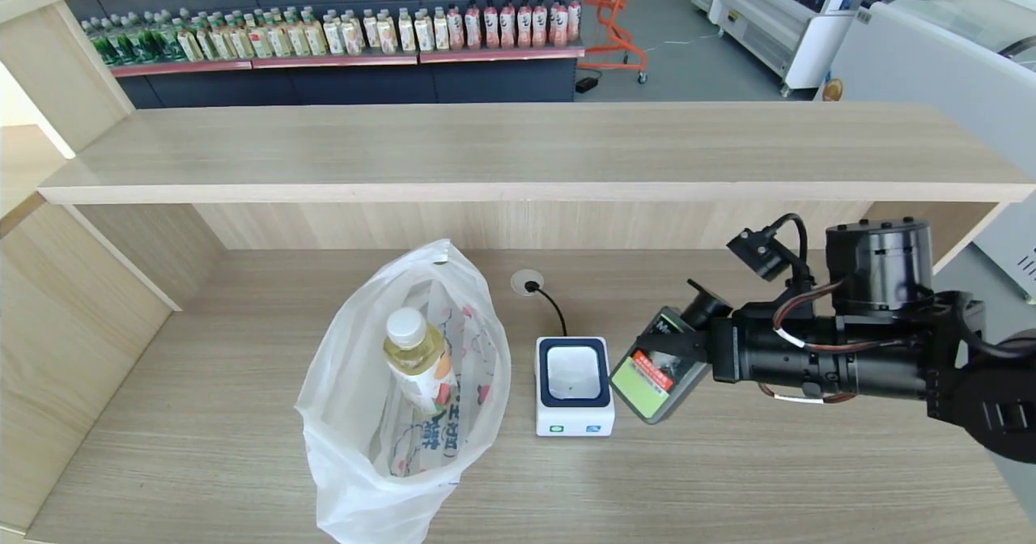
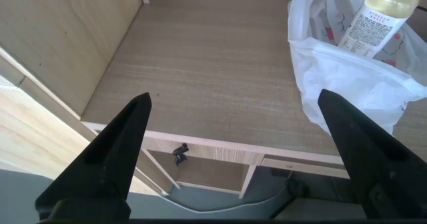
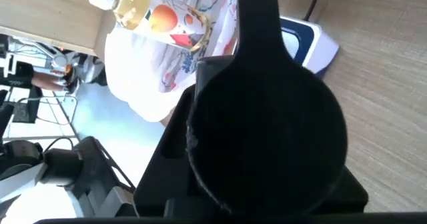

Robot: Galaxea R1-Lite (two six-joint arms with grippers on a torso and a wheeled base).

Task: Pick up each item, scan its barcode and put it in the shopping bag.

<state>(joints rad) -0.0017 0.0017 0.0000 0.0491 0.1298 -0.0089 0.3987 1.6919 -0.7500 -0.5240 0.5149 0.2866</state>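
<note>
On the desk [image 1: 728, 479], toward its left, a white plastic bag [image 1: 356, 447] stands open. A bottle [image 1: 417, 362] of pale yellow drink leans inside it, white cap up, against a printed sheet that also sits in the bag. Just right of the bag is the scanner [image 1: 573, 384], a small white block with a dark-framed window facing up. Its black cord [image 1: 553, 305] runs back to a round grommet in the desk.

The right gripper [image 1: 684, 329] reaches in from the right, level with the scanner, its jaws clamped on a box [image 1: 657, 378]. The box has a green face and a dark face with a red label. It is held tilted just beside the scanner's right edge (whether the two touch cannot be told).

The left gripper [image 2: 233, 97] hangs over the near left edge of the desk, its jaws wide apart with nothing between them. The bag's near side lies off to one side of it.

Behind the desk a raised ledge [image 1: 534, 151] spans its width. Farther back, a shelf [image 1: 340, 60] carries a row of drinks.
</note>
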